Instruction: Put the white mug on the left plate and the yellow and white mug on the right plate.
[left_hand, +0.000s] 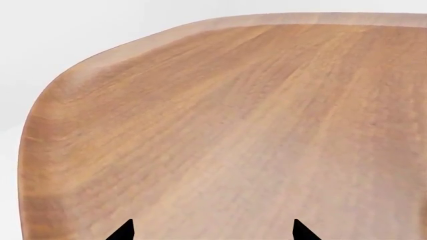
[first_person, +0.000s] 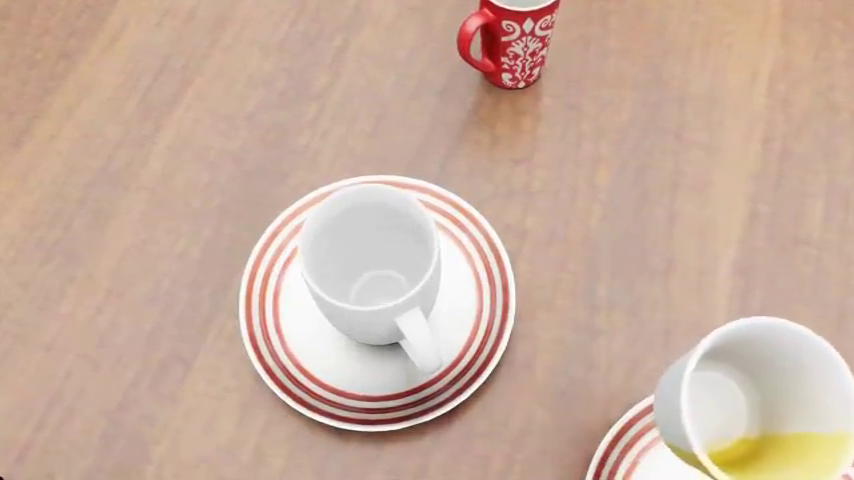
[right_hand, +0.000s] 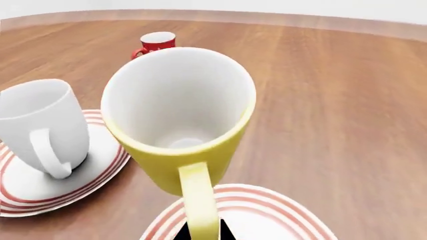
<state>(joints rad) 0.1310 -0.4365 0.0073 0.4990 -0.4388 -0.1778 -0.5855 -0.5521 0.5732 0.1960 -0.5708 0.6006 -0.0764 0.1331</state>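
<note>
We work from the table (first_person: 147, 120) down. The left plate (first_person: 287, 360) already carries the white mug (first_person: 370, 262), upright and empty, handle toward us. The right plate (right_hand: 267, 210) lies bare at the near right edge of the head view, and the yellow and white mug (right_hand: 179, 115) hangs over it, tilted, empty too.

The right claw (right_hand: 201, 233) is clenched on that mug's handle, only its dark tips showing. To finish well, we judge we should level the mug, centre it over the plate, lower until the base rests flat, then let go.

The left claw (left_hand: 212, 232) hovers over bare wood near the table corner, its tips spread apart and grasping nothing. A red mug (first_person: 514, 40) stands well apart at the far side.
</note>
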